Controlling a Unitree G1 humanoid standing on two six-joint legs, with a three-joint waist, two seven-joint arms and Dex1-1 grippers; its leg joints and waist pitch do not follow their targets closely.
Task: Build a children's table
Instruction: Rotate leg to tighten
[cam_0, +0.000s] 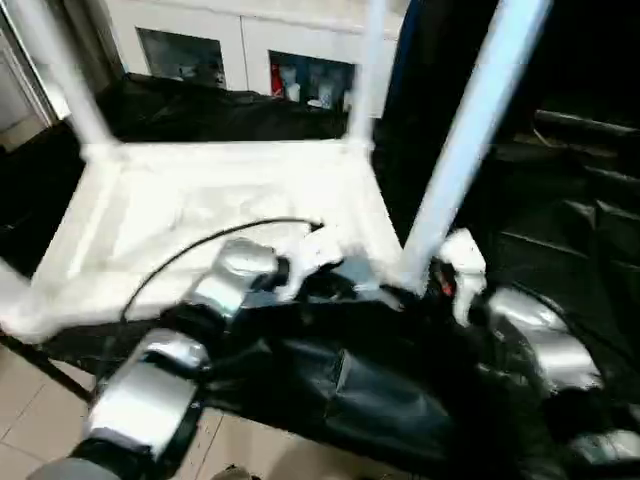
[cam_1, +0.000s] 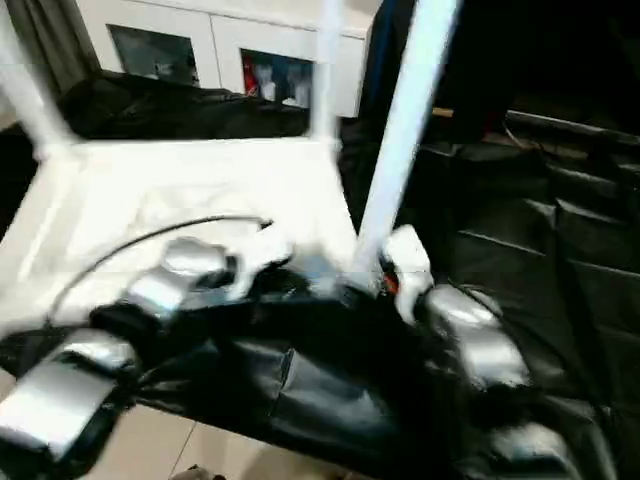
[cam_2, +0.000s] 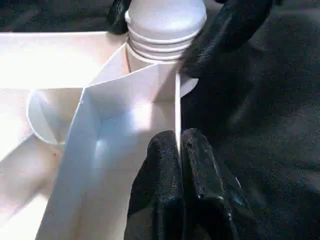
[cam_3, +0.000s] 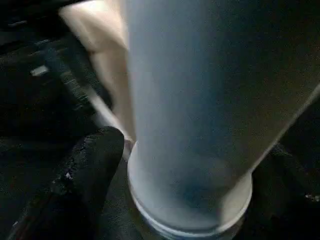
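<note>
The upturned tabletop (cam_0: 200, 220) lies on black cloth (cam_0: 380, 400). Left tool (cam_2: 179, 145) pinches its thin rim; right tool (cam_3: 165, 165) stands open around the near leg (cam_0: 470, 130). Light, stiff, slick plastic: grip the leg low.

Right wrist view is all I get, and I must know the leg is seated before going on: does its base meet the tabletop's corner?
Observer: Yes. The left wrist view shows the leg standing with its ribbed base in the tabletop corner socket.
Operator: Is anything steadying the top?
Observer: The left gripper is shut on the thin rim wall beside that corner.
Operator: Any other legs in?
Observer: Two far legs stand upright at the far corners.
</note>
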